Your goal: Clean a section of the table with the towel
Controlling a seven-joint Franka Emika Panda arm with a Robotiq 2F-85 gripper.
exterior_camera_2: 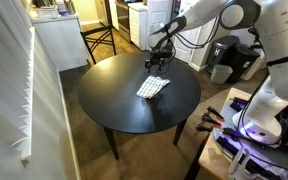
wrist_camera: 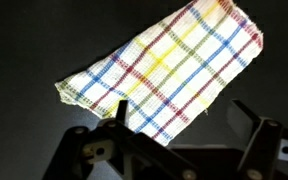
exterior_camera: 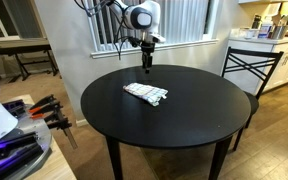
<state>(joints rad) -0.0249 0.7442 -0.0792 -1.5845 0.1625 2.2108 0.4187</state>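
Observation:
A white towel with red, blue and yellow checks (exterior_camera: 145,93) lies flat on the round black table (exterior_camera: 194,120) near its middle; it also shows in the other exterior view (exterior_camera_2: 154,87) and fills the wrist view (wrist_camera: 164,70). My gripper (exterior_camera: 146,66) hangs above the table just behind the towel, seen too in an exterior view (exterior_camera_2: 156,63). In the wrist view its two fingers (wrist_camera: 184,118) are spread apart with nothing between them, over the towel's near edge.
A black metal chair (exterior_camera: 249,65) stands at the table's far side, also in an exterior view (exterior_camera_2: 99,40). A stand with clamps and lit gear (exterior_camera: 24,120) is beside the table. A white counter (exterior_camera_2: 59,40) and a trash bin (exterior_camera_2: 221,72) stand nearby.

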